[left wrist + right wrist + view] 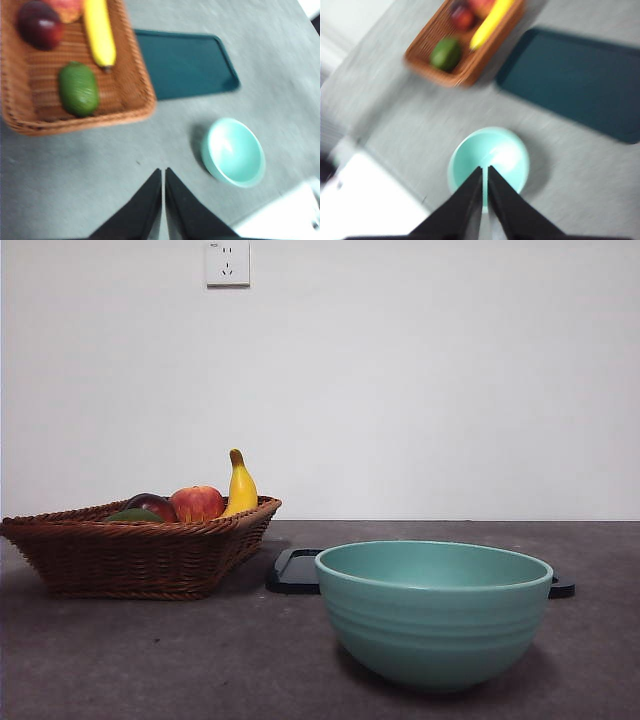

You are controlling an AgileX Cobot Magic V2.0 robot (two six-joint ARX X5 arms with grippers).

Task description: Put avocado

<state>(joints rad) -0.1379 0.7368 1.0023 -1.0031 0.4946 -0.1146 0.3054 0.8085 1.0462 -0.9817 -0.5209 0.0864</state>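
Note:
The avocado (79,90) is a dark-green rounded fruit lying in the brown wicker basket (135,95). It also shows in the right wrist view (445,53) and only as a green sliver in the front view (133,515). A teal bowl (433,610) stands empty on the table in front of the basket's right side. My left gripper (163,172) is shut and empty, high above the bare table between basket and bowl. My right gripper (484,170) is shut and empty, high above the bowl (488,160). Neither arm shows in the front view.
In the basket (140,555) lie also a banana (240,488), a red apple (197,503) and a dark red-purple fruit (40,25). A dark flat tray (185,62) lies on the grey table behind the bowl (234,152). A white wall stands behind.

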